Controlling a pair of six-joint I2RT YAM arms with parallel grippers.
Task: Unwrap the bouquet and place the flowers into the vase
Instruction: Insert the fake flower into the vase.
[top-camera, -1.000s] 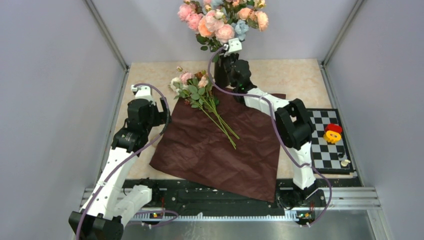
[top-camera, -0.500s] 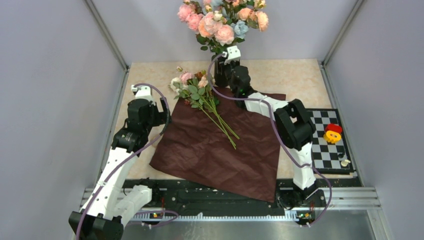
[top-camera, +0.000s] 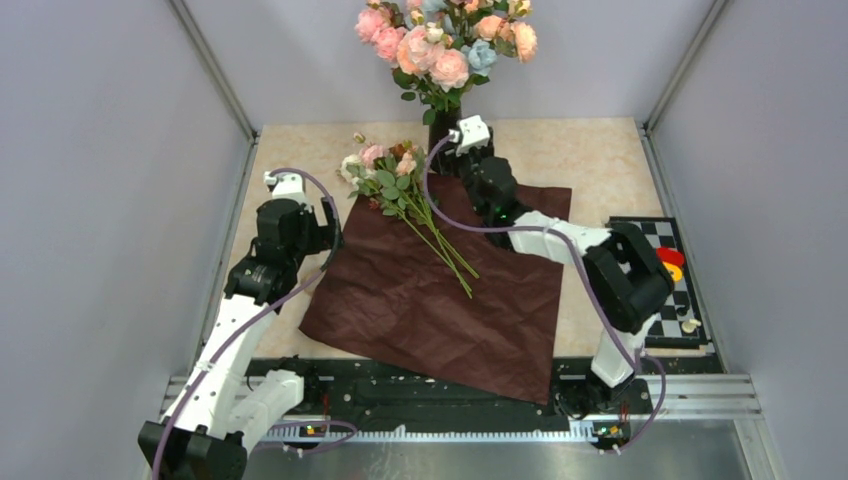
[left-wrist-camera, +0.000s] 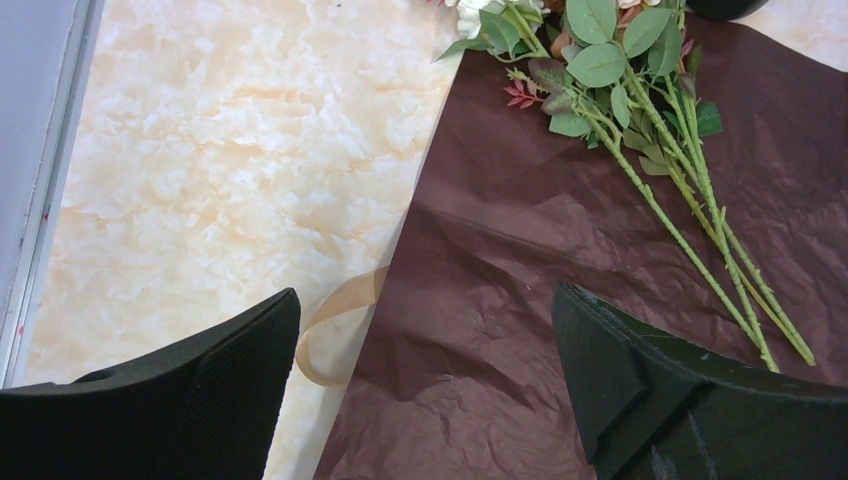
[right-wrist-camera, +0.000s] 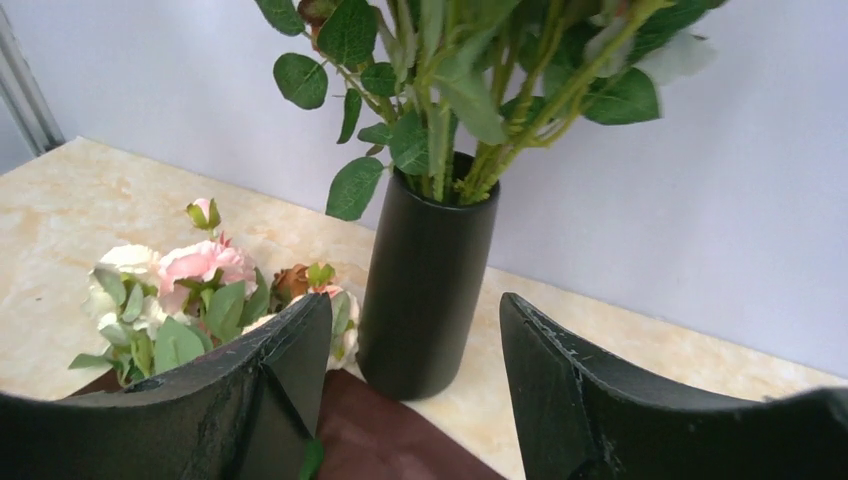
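Note:
The bouquet lies unwrapped: its maroon paper (top-camera: 440, 290) is spread flat, and the flowers (top-camera: 400, 185), small pale roses on long green stems (left-wrist-camera: 690, 200), rest across its far left corner. The black vase (top-camera: 443, 125) stands at the back with leafy stems and large peach, pink and blue blooms (top-camera: 440, 40) in it. My right gripper (top-camera: 455, 148) is open just in front of the vase (right-wrist-camera: 425, 290), not touching it, and holds nothing (right-wrist-camera: 413, 330). Over the paper's left edge my left gripper (left-wrist-camera: 425, 340) is wide open and empty. In the right wrist view the flowers (right-wrist-camera: 190, 280) show at the left.
A tan ribbon (left-wrist-camera: 335, 320) curls out from under the paper's left edge onto the marble-patterned tabletop (left-wrist-camera: 230, 180). A checkerboard (top-camera: 650, 300) with a red and yellow object (top-camera: 668, 262) sits at the right. Grey walls enclose the table on three sides.
My right gripper has opened and pulled back from the vase's neck toward the near right, its elbow swinging right. The left arm and the flowers on the paper have not moved.

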